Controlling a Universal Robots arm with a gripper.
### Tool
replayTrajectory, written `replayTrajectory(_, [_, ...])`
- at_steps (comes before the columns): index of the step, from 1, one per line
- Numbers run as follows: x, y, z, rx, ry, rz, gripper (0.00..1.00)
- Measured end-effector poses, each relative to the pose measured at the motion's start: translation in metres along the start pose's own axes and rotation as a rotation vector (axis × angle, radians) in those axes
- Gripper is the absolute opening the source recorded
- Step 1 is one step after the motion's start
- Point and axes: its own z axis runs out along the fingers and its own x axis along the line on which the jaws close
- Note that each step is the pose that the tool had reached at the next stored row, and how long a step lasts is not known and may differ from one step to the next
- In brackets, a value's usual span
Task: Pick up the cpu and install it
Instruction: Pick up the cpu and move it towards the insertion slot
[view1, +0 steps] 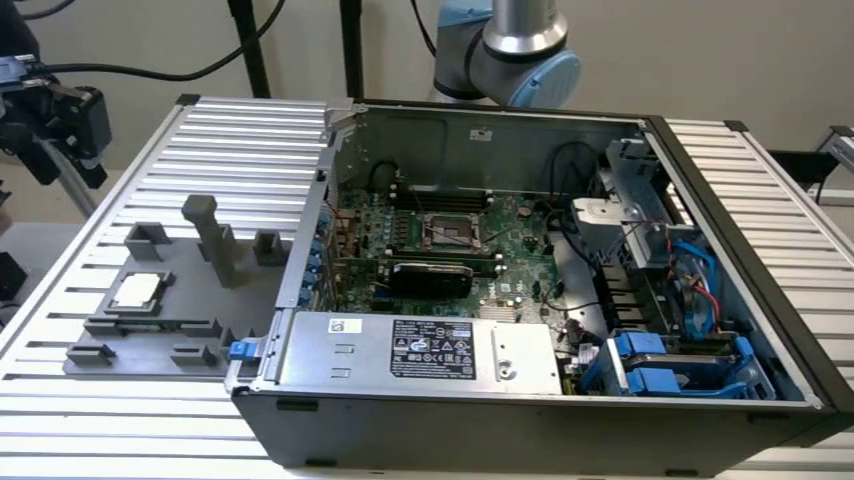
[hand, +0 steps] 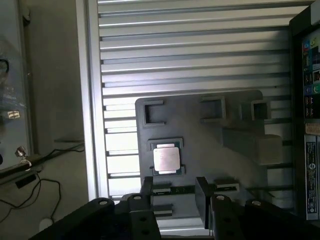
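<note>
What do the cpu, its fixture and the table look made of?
The cpu: metal lid, matte silvery, catching light. The fixture: probably plastic, dull uniform grey, moulded blocks. The table: likely aluminium, bright ribbed profiles.

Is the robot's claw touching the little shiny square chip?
Apart. The exterior view shows the cpu lying bare on the grey fixture with nothing against it. The wrist view shows the gripper, open, off the cpu.

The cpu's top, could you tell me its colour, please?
The cpu is silvery-white, clearest in the wrist view.
</note>
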Motion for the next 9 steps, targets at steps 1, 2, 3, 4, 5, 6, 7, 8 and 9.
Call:
replayTrajectory(1, [0.0, 0.0, 0.0, 0.0, 0.0, 0.0, 0.53])
replayTrajectory(2, [0.0, 0.0, 0.0, 0.0, 0.0, 0.0, 0.59])
replayTrajectory(3, [0.0, 0.0, 0.0, 0.0, 0.0, 0.0, 0.59])
replayTrajectory(4, [0.0, 0.0, 0.0, -0.0001, 0.0, 0.0, 0.65])
replayTrajectory(5, [0.0001, 0.0, 0.0001, 0.0, 0.0001, 0.0, 0.71])
replayTrajectory(6, [0.0001, -0.0001, 0.001, -0.0001, -0.0001, 0.0, 0.71])
replayTrajectory(7, [0.0001, -0.0001, 0.0029, -0.0002, -0.0002, 0.0, 0.77])
replayTrajectory(8, [0.0001, 0.0001, 0.0047, 0.0, 0.0, 0.0, 0.77])
replayTrajectory(9, [0.0002, 0.0002, 0.0065, 0.0001, 0.0, 0.0, 0.77])
